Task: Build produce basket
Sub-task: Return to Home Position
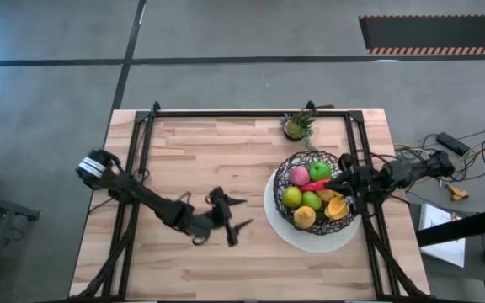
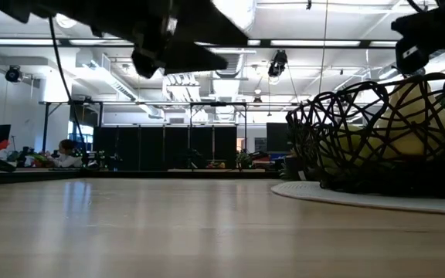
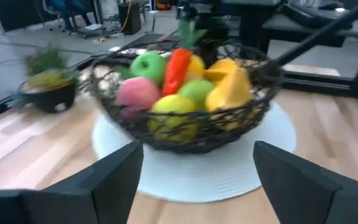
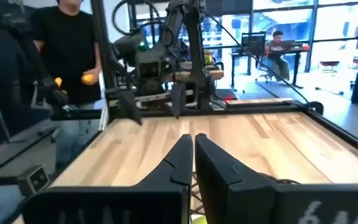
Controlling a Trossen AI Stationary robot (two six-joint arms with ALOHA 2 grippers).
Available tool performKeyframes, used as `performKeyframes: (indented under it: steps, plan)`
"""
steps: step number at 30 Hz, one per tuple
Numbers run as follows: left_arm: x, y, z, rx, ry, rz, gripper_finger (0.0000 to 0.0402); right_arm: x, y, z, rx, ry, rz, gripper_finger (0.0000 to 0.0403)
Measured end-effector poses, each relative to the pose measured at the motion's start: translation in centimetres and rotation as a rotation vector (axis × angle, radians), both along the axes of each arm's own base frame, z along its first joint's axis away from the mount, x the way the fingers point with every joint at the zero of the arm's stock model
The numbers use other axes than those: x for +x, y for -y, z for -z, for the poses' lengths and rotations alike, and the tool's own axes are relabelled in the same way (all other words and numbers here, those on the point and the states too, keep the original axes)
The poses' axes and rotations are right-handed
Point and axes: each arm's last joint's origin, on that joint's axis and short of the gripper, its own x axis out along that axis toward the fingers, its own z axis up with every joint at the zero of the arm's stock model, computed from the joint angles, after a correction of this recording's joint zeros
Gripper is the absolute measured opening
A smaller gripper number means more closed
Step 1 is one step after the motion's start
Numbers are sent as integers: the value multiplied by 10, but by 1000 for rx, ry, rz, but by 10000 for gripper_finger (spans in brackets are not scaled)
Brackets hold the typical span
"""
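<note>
- the basket (image 1: pixel 308 157) stands on a white plate (image 1: pixel 310 240) at the right side of the table (image 1: pixel 192 151), with the produce (image 1: pixel 311 200) heaped inside it.
- the left gripper (image 1: pixel 244 213) hovers over the bare middle of the table, well apart from the basket and facing it. its fingers are spread, with nothing between them.
- the right gripper (image 1: pixel 331 183) hangs over the basket's right half. its fingers are pressed together and empty.
- counted: one basket, one plate, one potted plant (image 1: pixel 300 126) near the far edge.
- inside the basket: one pink fruit (image 1: pixel 298 176), one red carrot (image 1: pixel 317 185), one yellow pear (image 3: pixel 230 90) and three green or yellow-green round fruits.
- the orange pieces (image 1: pixel 337 207) lie partly under the right arm, so their number cannot be told.
- the low view cuts the basket off at the edge and shows only pale shapes through the mesh.
</note>
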Motion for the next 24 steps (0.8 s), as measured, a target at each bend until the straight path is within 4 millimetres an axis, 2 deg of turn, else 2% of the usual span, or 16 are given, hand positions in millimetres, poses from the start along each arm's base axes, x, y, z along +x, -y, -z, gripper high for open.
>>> performKeyframes:
  steps: [3,8,15,20,24]
  plan:
    - [-19,-20,-4,-25,10,-9,277,2,2,7,-7,-20,34,8]
    - [-52,-43,-4,-57,46,-28,263,8,9,14,-1,10,118,8]
    - [-88,-59,5,-76,84,-28,260,10,26,19,-4,13,148,8]
    - [-112,-70,13,-88,107,-23,260,13,39,37,66,-3,127,8]
    - [-131,-79,16,-104,145,-22,260,13,46,38,81,0,134,8]
